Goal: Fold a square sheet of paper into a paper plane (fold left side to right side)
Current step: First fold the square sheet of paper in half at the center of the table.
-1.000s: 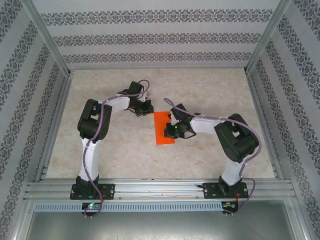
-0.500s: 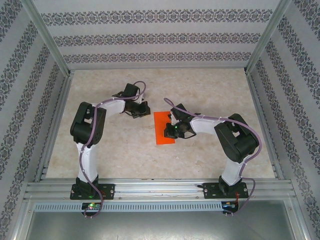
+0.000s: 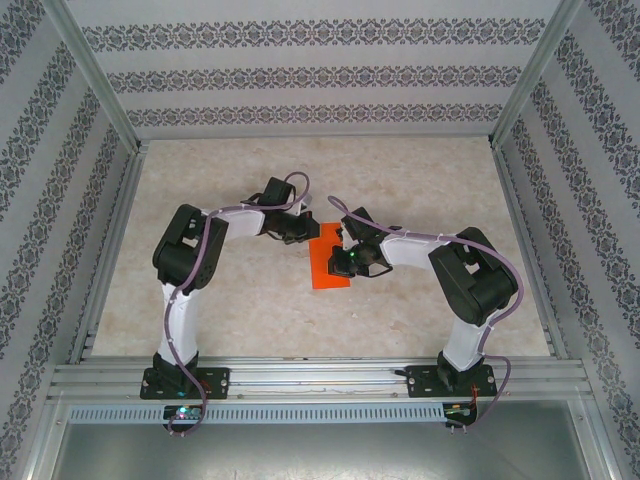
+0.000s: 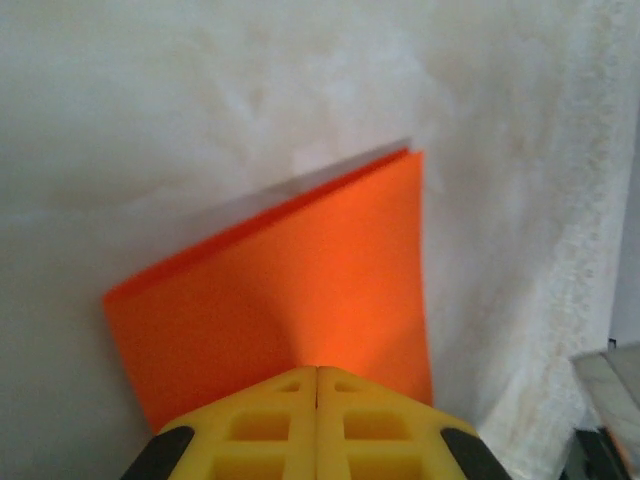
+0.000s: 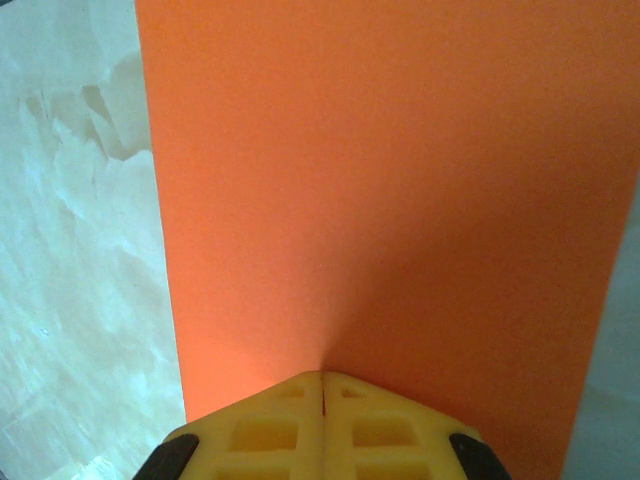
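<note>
The square sheet of paper (image 3: 326, 266), bright orange-red, lies flat on the table, doubled over into a narrow upright rectangle. The paper plane is out of view. My left gripper (image 3: 299, 233) is shut, with its yellow tips down on the paper's far left corner. In the left wrist view the paper (image 4: 300, 290) spreads out from the closed left gripper (image 4: 317, 369), and two layered edges show at its far corner. My right gripper (image 3: 345, 262) is shut too, resting on the paper's right part. The right wrist view has the paper (image 5: 400, 180) directly ahead of the closed right gripper (image 5: 322, 375).
The pale marbled tabletop (image 3: 240, 290) surrounds the paper. Metal rails (image 3: 320, 375) run along the near edge by the arm bases. Patterned walls (image 3: 320, 75) close in the back and both sides.
The left arm has swung right and brought its shut gripper from the bare table onto the paper's far left corner. The right arm and the paper have stayed put.
</note>
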